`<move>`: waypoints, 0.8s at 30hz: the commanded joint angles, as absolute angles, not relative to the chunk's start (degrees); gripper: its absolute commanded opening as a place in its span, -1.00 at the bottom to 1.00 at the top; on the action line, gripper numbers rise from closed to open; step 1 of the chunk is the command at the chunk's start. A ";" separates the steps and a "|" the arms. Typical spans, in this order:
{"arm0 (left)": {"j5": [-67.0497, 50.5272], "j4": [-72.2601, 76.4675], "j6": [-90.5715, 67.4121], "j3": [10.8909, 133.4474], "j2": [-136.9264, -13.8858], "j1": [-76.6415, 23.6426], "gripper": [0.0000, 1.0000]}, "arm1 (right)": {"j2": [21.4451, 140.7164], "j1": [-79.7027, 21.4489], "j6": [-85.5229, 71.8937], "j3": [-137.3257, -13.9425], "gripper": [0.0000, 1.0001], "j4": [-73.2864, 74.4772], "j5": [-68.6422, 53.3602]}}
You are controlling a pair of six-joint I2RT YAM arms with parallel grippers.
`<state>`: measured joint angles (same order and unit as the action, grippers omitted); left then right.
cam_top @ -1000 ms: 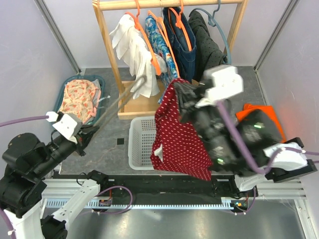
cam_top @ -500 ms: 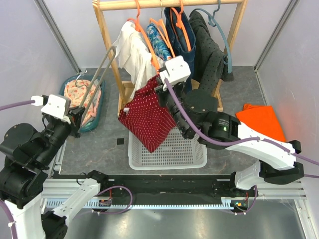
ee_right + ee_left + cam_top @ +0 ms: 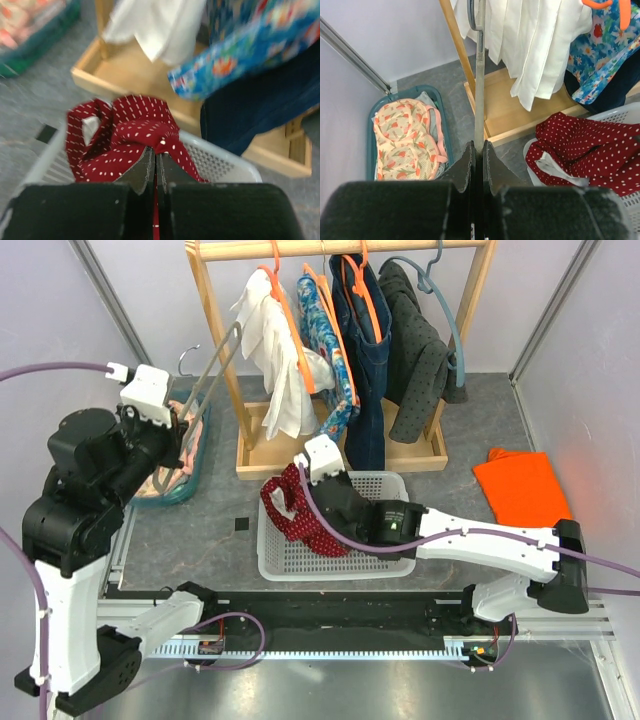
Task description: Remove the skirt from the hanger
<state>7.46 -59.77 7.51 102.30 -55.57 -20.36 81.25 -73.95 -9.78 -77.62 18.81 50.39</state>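
In 1 second the picture has changed much. Before, the right gripper (image 3: 297, 496) held the skirt (image 3: 290, 512) high in the air, spread long, toward 6 o'clock from the rack (image 3: 215, 340). Now it has come down, and the skirt lies crumpled on the 9 o'clock rim of the white basket (image 3: 330, 574), partly inside and partly over the edge. The left gripper (image 3: 176, 438) has gone up at 9 o'clock of the top view and carries the hanger (image 3: 210, 375) away, pointing to 1 o'clock.

I judge that the skirt is already free of the hanger, since the 2 are well apart and nothing hangs on the hanger. What remains seems only to let the cloth go.

The right gripper is pressed together on a fold of the skirt, as its wrist view shows. The left gripper is pinched tight on the lower end of the hanger.

The skirt is soft red cloth with small white dots, bunched in loose folds, with a pale inner patch showing. The hanger is thin, grey and stiff, with a hook at the far end. The white basket is hard plastic with a grid of holes. A teal tub (image 3: 415, 91) at 9 o'clock holds a flowered cloth.
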 commanded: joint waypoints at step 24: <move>12.65 -52.47 3.78 130.33 -83.92 -20.30 -0.97 | 97.92 -65.04 -38.24 -63.46 0.96 31.82 46.94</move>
